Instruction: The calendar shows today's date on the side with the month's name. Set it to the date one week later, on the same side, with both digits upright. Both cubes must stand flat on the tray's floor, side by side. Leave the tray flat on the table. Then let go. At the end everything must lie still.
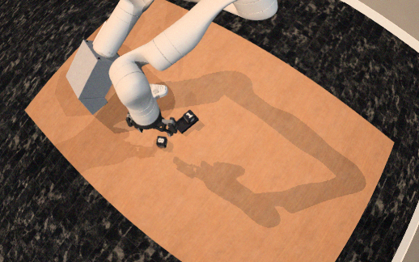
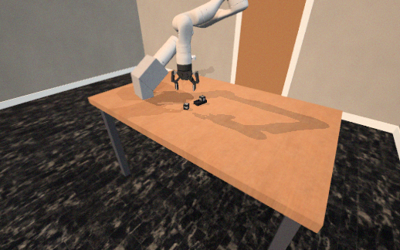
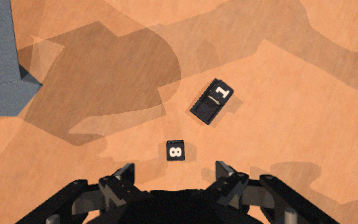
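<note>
A small black cube point(image 3: 175, 150) with a white 8 on its top face lies alone on the table; it also shows in the top view point(image 1: 161, 141) and the exterior view point(image 2: 186, 106). The black tray point(image 3: 211, 101) lies a short way beyond it, with one black cube in its far end showing a white 1 on top point(image 1: 190, 117). The tray's other slot looks empty. The tray also shows in the exterior view point(image 2: 200, 101). My gripper point(image 3: 175, 171) point(image 2: 185, 82) is wide open and empty, hanging above the table just short of the loose cube.
A grey box-shaped robot base point(image 1: 87, 77) point(image 3: 0, 55) stands at the table's left end. The arm's shadow stretches over the wooden table top point(image 1: 260, 162).
</note>
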